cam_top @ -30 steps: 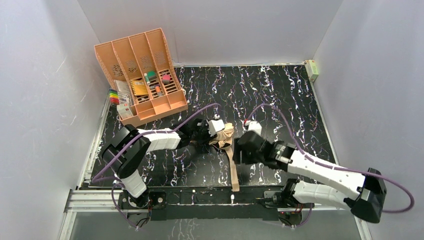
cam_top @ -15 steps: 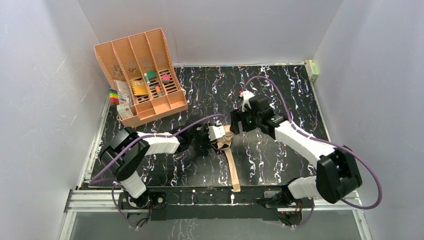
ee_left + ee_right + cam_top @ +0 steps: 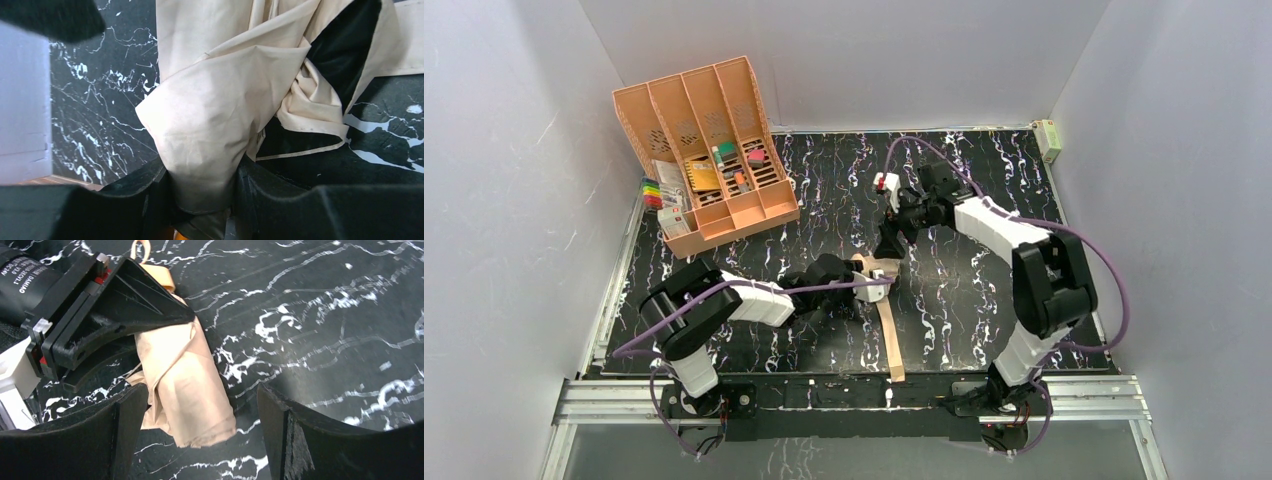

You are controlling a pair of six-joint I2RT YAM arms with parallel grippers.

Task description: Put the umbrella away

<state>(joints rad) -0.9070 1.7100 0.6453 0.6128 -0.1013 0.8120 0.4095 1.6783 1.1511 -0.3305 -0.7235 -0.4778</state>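
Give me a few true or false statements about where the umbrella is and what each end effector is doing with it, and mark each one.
1. The left end effector is clamped on the umbrella. True.
2. The right end effector is closed on the umbrella. False: its jaws stand wide apart, with the umbrella's end seen between them, not gripped.
3. The umbrella sits in the orange organizer. False: it lies on the black marbled table, well away from the organizer.
4. The umbrella's long strap trails toward the near edge of the table. True.
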